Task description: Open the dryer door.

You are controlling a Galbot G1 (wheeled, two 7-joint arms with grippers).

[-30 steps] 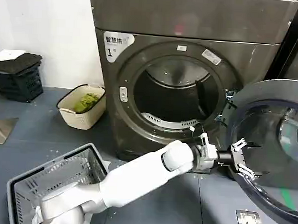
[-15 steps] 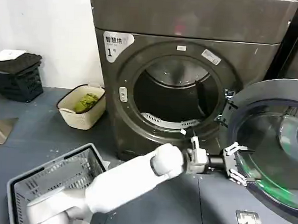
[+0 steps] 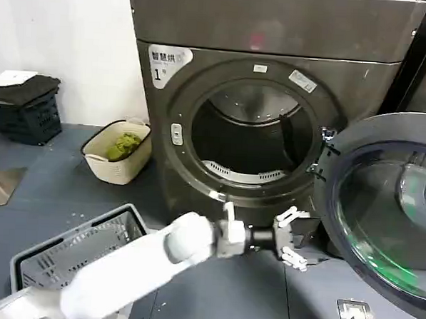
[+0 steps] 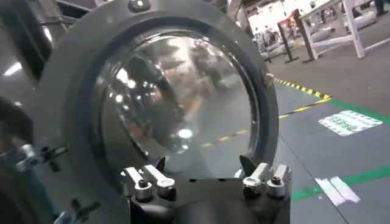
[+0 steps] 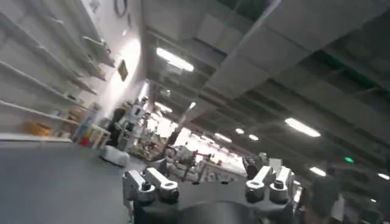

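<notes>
— Where is the dryer door (image 3: 382,211) now?
— Swung fully open to the right side of the machine, hanging on the hinge at the right edge of the drum opening (image 3: 253,136). Task looks done.
— And the left gripper (image 3: 289,237)?
— Low before the front bottom edge of the machine, near the door rim but apart from it. Fingers spread, nothing between them; probably released because the door needs no more pull.
— Right gripper (image 5: 207,185)?
— Pointed up at a ceiling, fingers apart, empty, idle.
</notes>
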